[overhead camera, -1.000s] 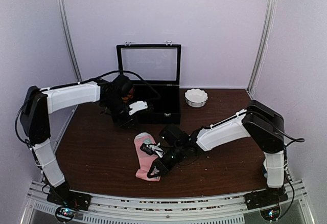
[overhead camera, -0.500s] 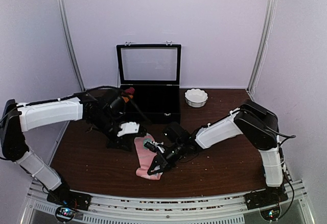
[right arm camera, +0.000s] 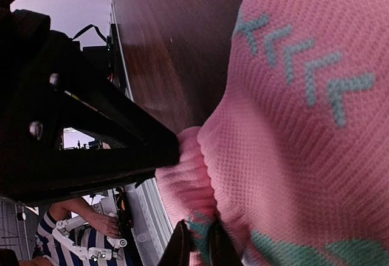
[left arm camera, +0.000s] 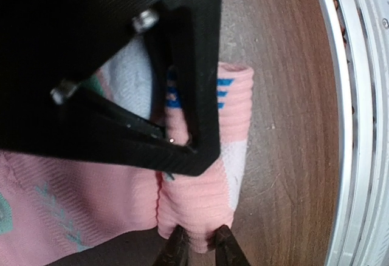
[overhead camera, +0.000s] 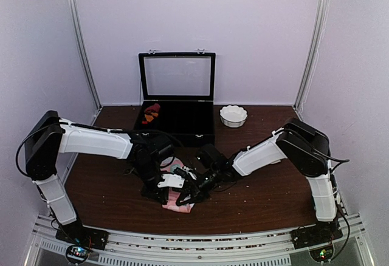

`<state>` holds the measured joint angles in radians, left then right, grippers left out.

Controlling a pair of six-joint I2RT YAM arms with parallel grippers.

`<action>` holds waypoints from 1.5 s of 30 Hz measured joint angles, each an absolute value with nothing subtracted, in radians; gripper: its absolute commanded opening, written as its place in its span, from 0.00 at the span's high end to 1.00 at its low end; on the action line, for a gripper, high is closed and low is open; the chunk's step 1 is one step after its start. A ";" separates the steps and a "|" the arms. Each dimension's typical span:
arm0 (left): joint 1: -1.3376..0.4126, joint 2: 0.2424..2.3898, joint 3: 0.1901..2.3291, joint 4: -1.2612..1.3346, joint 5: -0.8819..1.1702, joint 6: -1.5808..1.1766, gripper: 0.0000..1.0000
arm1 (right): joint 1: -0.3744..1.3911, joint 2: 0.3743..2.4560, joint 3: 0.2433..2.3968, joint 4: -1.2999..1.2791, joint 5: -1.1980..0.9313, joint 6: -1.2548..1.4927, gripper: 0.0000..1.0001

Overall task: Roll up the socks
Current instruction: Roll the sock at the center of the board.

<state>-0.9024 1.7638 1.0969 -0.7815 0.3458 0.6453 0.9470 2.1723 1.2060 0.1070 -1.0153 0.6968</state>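
Note:
The long pink sock (overhead camera: 175, 204) with mint and white patches lies on the table near the front edge, between both arms. In the left wrist view my left gripper (left arm camera: 201, 249) is shut on the sock's (left arm camera: 200, 211) ribbed pink cuff, which is folded over into a thick roll. My right gripper (right arm camera: 198, 248) is shut on a pinch of pink and mint fabric of the same sock (right arm camera: 304, 126). From above, the left gripper (overhead camera: 163, 194) and the right gripper (overhead camera: 185, 196) nearly touch over the sock and hide most of it.
A black box (overhead camera: 182, 133) with its glass lid raised stands at the back; a dark red and orange sock bundle (overhead camera: 151, 113) lies inside at its left. A white scalloped bowl (overhead camera: 233, 115) sits to the box's right. The metal rail (left arm camera: 358, 120) runs close by the cuff.
My left arm has swung from the box down to the sock's near end and closed on the cuff. The right gripper has kept its hold and shifted only slightly.

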 measured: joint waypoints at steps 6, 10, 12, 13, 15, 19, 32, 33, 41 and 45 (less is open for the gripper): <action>-0.907 1.803 1.137 -0.810 0.344 0.647 0.92 | 0.939 2.173 1.206 0.111 -1.021 0.711 1.00; -0.907 1.832 1.169 -0.843 0.355 0.660 0.84 | 0.934 2.173 1.196 0.128 -1.026 0.722 1.00; -0.907 1.848 1.186 -0.859 0.364 0.664 0.82 | 0.931 2.173 1.191 0.136 -1.029 0.729 1.00; -0.907 1.855 1.195 -0.870 0.370 0.666 0.81 | 0.929 2.173 1.190 0.139 -1.030 0.731 1.00; -0.907 1.863 1.208 -0.886 0.377 0.669 0.80 | 0.929 2.173 1.186 0.146 -1.030 0.734 1.00; -0.907 1.876 1.229 -0.917 0.387 0.673 0.80 | 0.929 2.173 1.186 0.150 -1.030 0.741 1.00; -0.907 1.967 1.303 -1.007 0.395 0.696 1.00 | 0.930 2.172 1.139 0.265 -1.026 0.805 0.85; -0.908 1.977 1.313 -1.017 0.395 0.698 1.00 | 0.929 2.171 1.127 0.290 -1.024 0.817 0.81; -0.916 2.040 1.385 -1.086 0.392 0.705 1.00 | 0.925 2.137 1.010 0.519 -0.968 0.896 0.63; -0.916 2.063 1.415 -1.090 0.409 0.720 1.00 | 0.921 2.098 0.953 0.554 -0.912 0.884 0.61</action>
